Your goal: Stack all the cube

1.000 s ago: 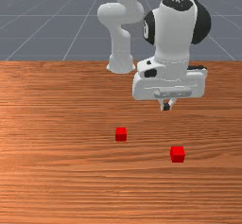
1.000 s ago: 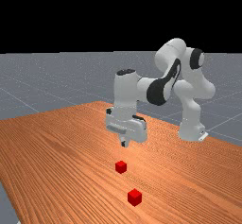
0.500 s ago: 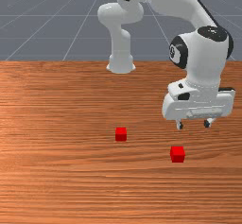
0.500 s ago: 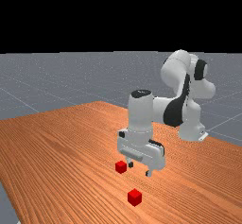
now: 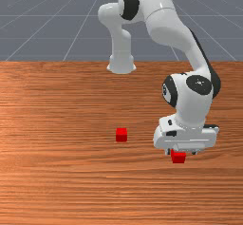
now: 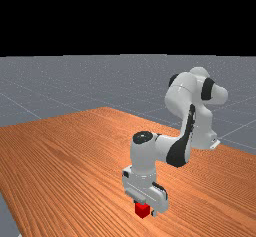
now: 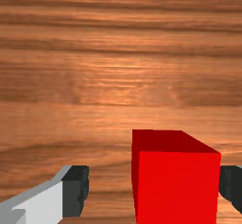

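Note:
In the front view my gripper [image 5: 181,152] is low over the nearer red cube [image 5: 178,157], its fingers apart on either side. The hand hides part of that cube's top. From the wrist, the open gripper [image 7: 154,188] has the red cube [image 7: 177,185] between its fingers, off-centre: one finger is right beside the cube, while a wide gap separates the other from it. The second red cube [image 5: 121,135] lies on the table, to the front view's left of the hand and farther back.
Orange-brown wooden table [image 5: 61,181] surrounds both cubes, with bare wood between them. The arm's base stands at the table's back edge in the front view.
My hand has come down toward the nearer cube, first swinging to the front view's right, then slightly back left. The fingers have opened. Both cubes stayed put in the front view.

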{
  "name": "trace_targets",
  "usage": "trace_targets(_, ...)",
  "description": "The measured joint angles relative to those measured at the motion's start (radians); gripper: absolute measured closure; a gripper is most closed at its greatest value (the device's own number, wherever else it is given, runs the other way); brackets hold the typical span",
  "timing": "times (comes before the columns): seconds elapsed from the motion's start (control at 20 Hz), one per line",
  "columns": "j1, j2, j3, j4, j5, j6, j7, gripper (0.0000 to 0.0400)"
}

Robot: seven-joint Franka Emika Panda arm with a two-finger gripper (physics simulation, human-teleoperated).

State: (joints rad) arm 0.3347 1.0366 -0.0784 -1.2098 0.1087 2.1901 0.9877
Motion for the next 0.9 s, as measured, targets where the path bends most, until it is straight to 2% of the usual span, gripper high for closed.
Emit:
trace_targets(0.1, 0.000, 0.019, -0.003, 0.015, -0.005, -0.012, 0.000, 0.0000)
trace_targets(0.15, 0.000, 0.023, -0.005, 0.019, -0.007, -0.017, 0.000, 0.0156)
trace_targets(0.2, -0.001, 0.025, -0.006, 0.021, -0.008, -0.019, -0.001, 0.0211)
trace_targets(0.3, -0.006, 0.000, -0.004, 0.007, -0.002, -0.034, -0.002, 0.0211)
trace_targets(0.4, -0.026, -0.091, -0.004, -0.046, 0.015, -0.075, -0.010, 0.0211)
trace_targets(0.5, -0.081, -0.217, -0.007, -0.134, 0.054, -0.104, -0.033, 0.0211)
trace_targets(0.65, -0.176, -0.377, -0.032, -0.297, 0.102, -0.091, -0.102, 0.0211)
trace_targets(0.75, -0.215, -0.398, -0.045, -0.352, 0.111, -0.081, -0.131, 0.0211)
trace_targets(0.9, -0.222, -0.368, -0.049, -0.386, 0.106, -0.065, -0.143, 0.0211)
